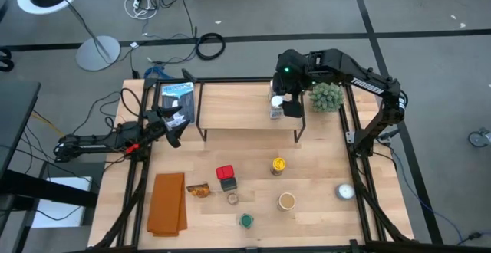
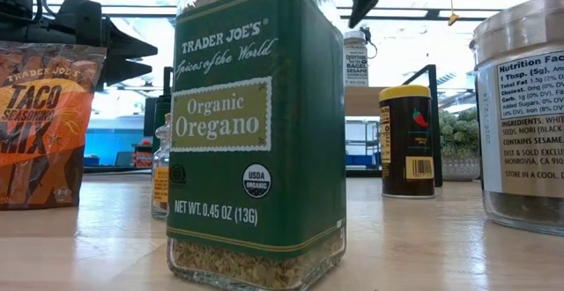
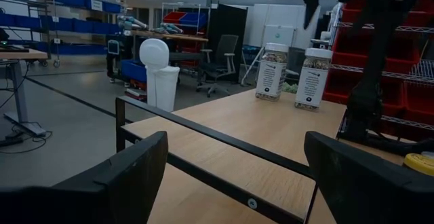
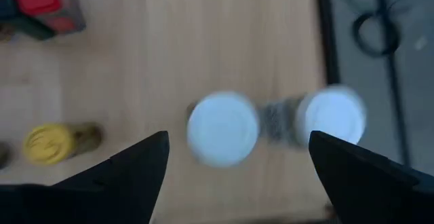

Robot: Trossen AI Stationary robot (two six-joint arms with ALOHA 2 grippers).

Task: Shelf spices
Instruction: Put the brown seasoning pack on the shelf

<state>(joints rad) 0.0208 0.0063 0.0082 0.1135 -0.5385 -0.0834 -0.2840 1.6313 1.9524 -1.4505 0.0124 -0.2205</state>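
Two white-capped jars stand on their bases near the right end of the shelf, a low light-wood board on black legs. In the right wrist view their caps show from above. My right gripper hangs open above them, fingers pointing down, touching nothing. My left gripper waits open by the shelf's left end. On the table in front of the shelf stand a red tin, a yellow-lidded jar, a tan-lidded jar, a green-lidded jar and a small amber jar.
A spiky green plant ball sits just right of the shelf, beside my right arm. A white dome lies near the table's right edge. An orange cloth and a seasoning packet lie at the near left.
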